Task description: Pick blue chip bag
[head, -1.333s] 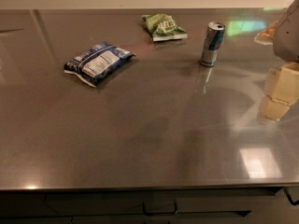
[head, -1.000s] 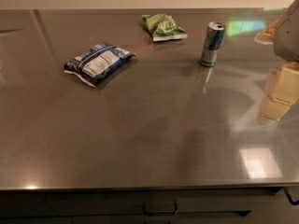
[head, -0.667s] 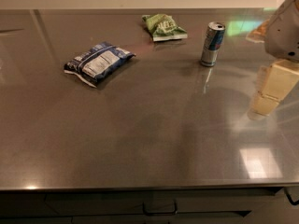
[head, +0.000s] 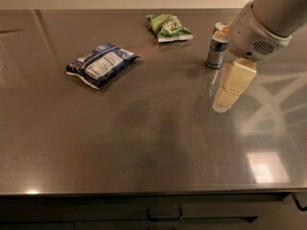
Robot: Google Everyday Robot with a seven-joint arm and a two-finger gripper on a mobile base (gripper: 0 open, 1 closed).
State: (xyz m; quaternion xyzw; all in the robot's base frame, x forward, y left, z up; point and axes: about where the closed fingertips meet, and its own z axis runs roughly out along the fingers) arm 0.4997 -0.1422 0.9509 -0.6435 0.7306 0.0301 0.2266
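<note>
One blue chip bag well apart from gripper near can

Chip bag left, pincer right

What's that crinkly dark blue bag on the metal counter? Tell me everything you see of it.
The crinkled dark blue chip bag lies flat and askew on the grey metal counter, left of centre. A large white nutrition-label panel faces up; its ends are white-edged. It looks like shiny foil. Only the counter touches it; the robot's cream gripper hangs well to its right.
</note>
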